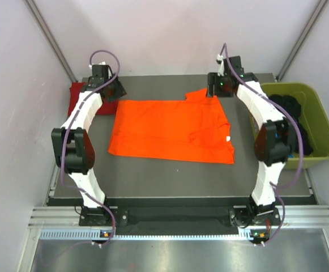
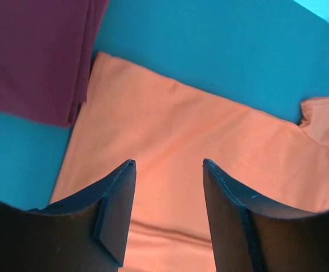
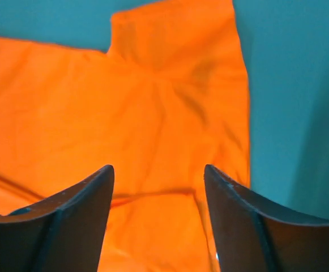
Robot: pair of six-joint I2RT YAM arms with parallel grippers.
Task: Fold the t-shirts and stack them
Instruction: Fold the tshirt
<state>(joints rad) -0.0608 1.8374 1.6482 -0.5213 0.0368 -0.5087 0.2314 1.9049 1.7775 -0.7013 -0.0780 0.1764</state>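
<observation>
Left gripper (image 2: 169,165) and right gripper (image 3: 158,170) hover, jaws spread, empty. The orange t-shirt (image 1: 170,130) looks limp and light; pinch its far corners.

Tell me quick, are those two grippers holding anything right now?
Left gripper: open, holding nothing, above the orange t-shirt.
Right gripper: open, holding nothing, also above the orange t-shirt.

— What do the arms look like?
— The white-shelled, black-jointed left arm (image 1: 84,113) matches the right arm (image 1: 261,110). A thin purple cable (image 1: 103,52) loops along each.
— And the tools?
— The left tool (image 2: 169,164) and right tool (image 3: 158,169) have dark, smooth, wedge-shaped fingers with bevelled edges.
</observation>
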